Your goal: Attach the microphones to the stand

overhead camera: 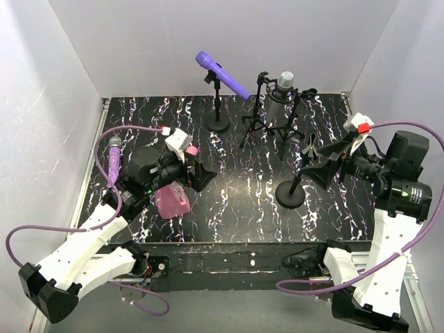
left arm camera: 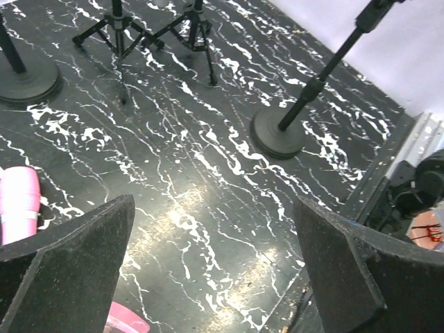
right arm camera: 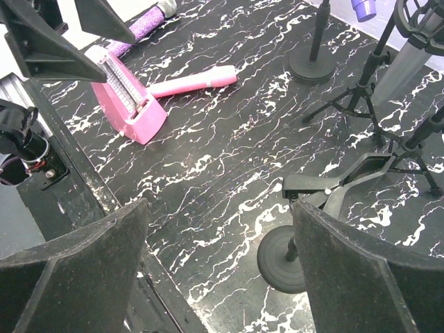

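Beside the pink block on the table, the pink microphone lies flat. It looks light, stiff and smooth, so mid-handle seems the best hold. The left gripper and right gripper both have jaws spread, empty.

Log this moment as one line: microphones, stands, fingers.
mounted: plain purple microphone, silver-grey microphone | on table: pink microphone, glittery purple microphone | clip stand: empty | left fingers: open | right fingers: open

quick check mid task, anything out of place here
Two lie flat, unmounted: the glittery purple microphone at the left edge of the table, the pink microphone beside the pink wedge block. The clip on the near stand is empty.
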